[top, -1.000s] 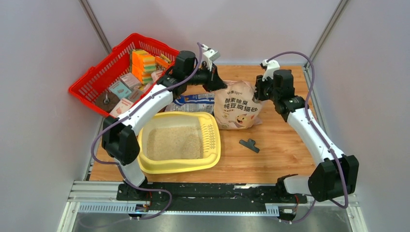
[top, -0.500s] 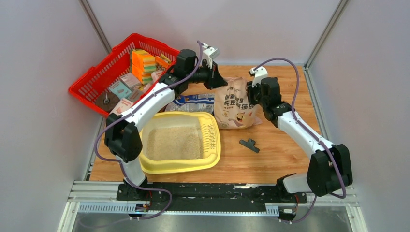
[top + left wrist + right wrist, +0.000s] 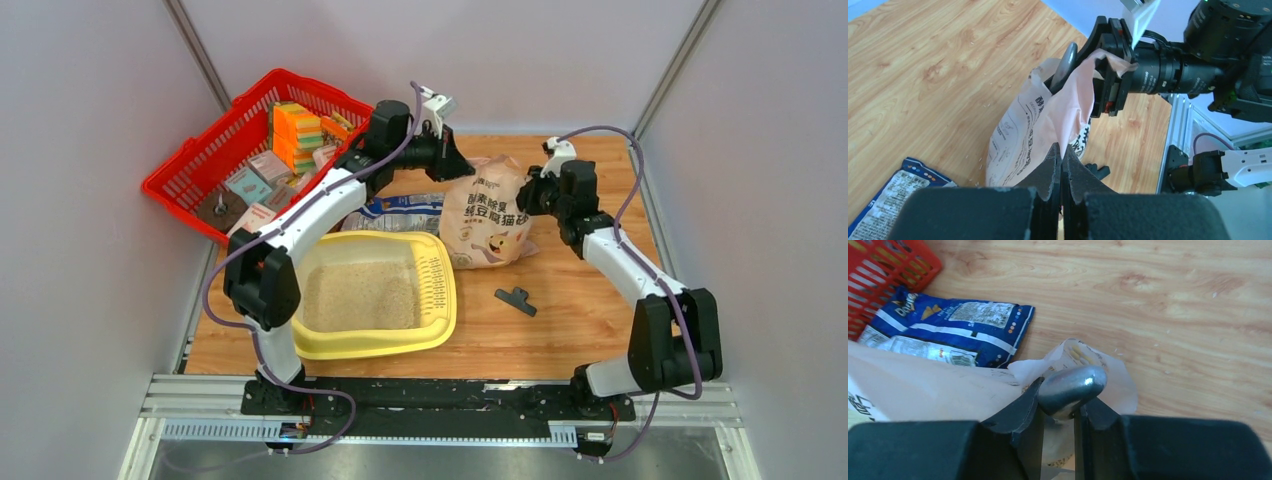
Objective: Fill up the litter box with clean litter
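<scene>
The pale-yellow litter box lies at the front left, its floor covered with beige clean litter. Behind it to the right stands the tan paper bag with dark lettering. My left gripper is shut on the bag's top edge, and the left wrist view shows the paper pinched between the fingers of that gripper. My right gripper is at the bag's right top corner. In its wrist view the right gripper is shut on a rounded grey metal scoop over the bag's mouth.
A red mesh basket full of packets stands at the back left. A blue-and-white printed bag lies flat between the basket and the tan bag. A small black clip lies on the wood right of the litter box.
The right arm first swung left toward the bag, then drew its elbow in; its gripper stays at the bag's top. The bag's top shifted slightly. The left gripper keeps its hold.
</scene>
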Controlling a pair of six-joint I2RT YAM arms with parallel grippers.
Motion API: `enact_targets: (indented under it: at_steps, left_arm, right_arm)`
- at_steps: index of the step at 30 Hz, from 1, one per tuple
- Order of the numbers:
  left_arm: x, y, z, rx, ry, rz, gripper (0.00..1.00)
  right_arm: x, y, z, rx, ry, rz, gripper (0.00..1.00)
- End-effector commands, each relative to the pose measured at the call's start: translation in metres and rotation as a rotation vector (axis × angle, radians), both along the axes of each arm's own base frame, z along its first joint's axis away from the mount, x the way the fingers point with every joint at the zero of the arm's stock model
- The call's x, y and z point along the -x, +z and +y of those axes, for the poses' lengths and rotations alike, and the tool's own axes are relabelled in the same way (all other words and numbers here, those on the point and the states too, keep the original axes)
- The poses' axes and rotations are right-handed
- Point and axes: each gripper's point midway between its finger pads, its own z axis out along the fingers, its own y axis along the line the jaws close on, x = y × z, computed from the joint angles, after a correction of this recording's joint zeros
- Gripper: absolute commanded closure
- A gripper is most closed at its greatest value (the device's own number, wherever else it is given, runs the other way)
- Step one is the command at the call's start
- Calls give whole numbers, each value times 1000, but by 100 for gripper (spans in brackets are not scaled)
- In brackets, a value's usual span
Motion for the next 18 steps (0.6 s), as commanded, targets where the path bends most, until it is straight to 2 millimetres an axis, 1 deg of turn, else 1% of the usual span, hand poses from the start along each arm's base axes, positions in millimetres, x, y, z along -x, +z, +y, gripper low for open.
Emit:
enact_targets:
  at_steps: [1,2,3,4,5,6,7,9,10,11,12,13,14,15,16,17,18]
  left_arm:
    - [-4,77,-10,145,-29,-190,100]
    - [-4,77,-11,144,-31,-197,100]
    - [-5,82,-12,148,-34,-214,100]
    - [-5,75,-12,127,-33,-193,100]
    - [-5,74,-13,118,-37,-205,100]
    - [-5,79,-13,118,-37,-219,100]
    - [-5,76,-14,110,-38,-215,100]
    - [-5,80,-15,106,-44,-237,100]
    - [-4,80,-16,102,-48,-238,100]
    - [-2,82,-18,102,-53,-249,100]
    - [-1,85,-21,104,-58,-261,100]
    - [0,83,-24,99,-67,-254,100]
    - [0,85,-25,99,-71,-262,100]
    - [0,91,-27,106,-75,-277,100]
    - [1,89,-31,105,-85,-277,100]
    - [1,90,-33,103,-89,-289,100]
    - [2,98,-35,109,-94,-311,100]
  right_arm:
    - [28,-12,41,-385,91,287,100]
    - [25,-2,40,-427,93,292,100]
    - [23,5,42,-459,92,299,100]
    - [21,11,43,-493,91,312,100]
    - [18,27,45,-521,119,301,100]
    - [19,29,44,-536,120,322,100]
    - [18,33,43,-563,114,338,100]
    - [13,41,31,-600,93,341,100]
    - [12,41,26,-625,69,356,100]
    - [8,43,10,-642,33,350,100]
    - [7,41,5,-656,14,358,100]
    - [3,42,-10,-673,-20,344,100]
    - [-1,44,-26,-703,-60,335,100]
    - [-1,46,-34,-713,-74,324,100]
    - [-2,45,-42,-719,-92,321,100]
    - [-2,47,-55,-733,-114,316,100]
    - [-1,49,-61,-740,-121,310,100]
